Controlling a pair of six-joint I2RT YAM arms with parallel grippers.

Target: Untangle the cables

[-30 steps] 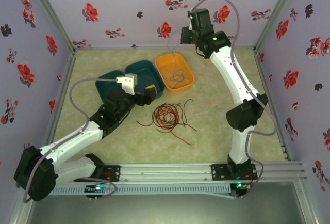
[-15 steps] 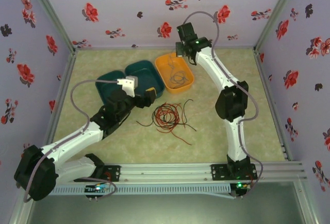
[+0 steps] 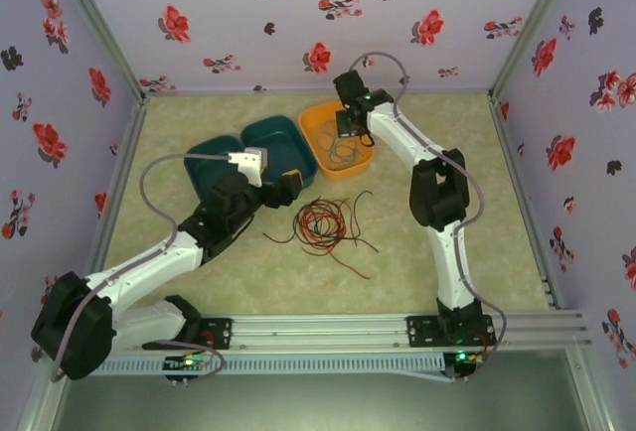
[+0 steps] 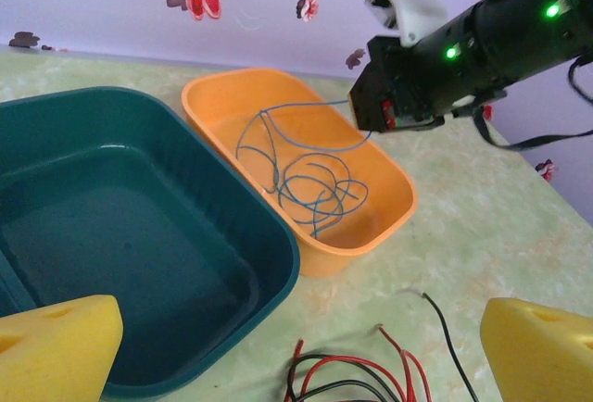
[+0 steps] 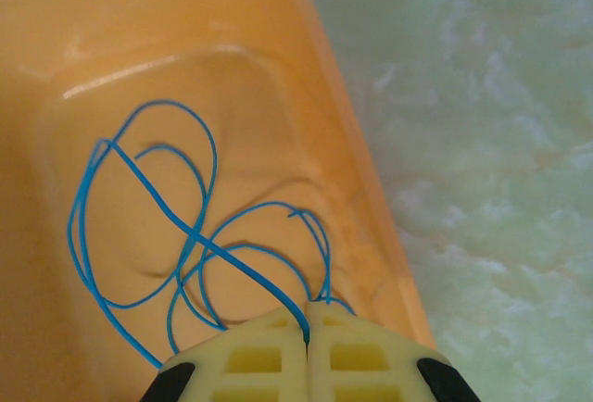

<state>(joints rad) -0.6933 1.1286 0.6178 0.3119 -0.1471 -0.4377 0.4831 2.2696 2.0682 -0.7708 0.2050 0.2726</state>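
logged blue cable (image 5: 195, 235) lying in loose loops on floor of orange tray (image 4: 357, 249), far centre of table (image 3: 397, 262). noted one strand running up into right gripper (image 5: 308, 314), fingers pressed together and pinching that strand, hanging just above tray. found red and black cables (image 3: 323, 222) in one tangled coil on table, near side of trays, well apart from right gripper. saw left gripper (image 4: 296, 346) spread wide, holding nothing, yellow pads (image 4: 56, 346) far apart, by near-right corner of teal tray (image 4: 278, 254), tangle just beside, to its near right.
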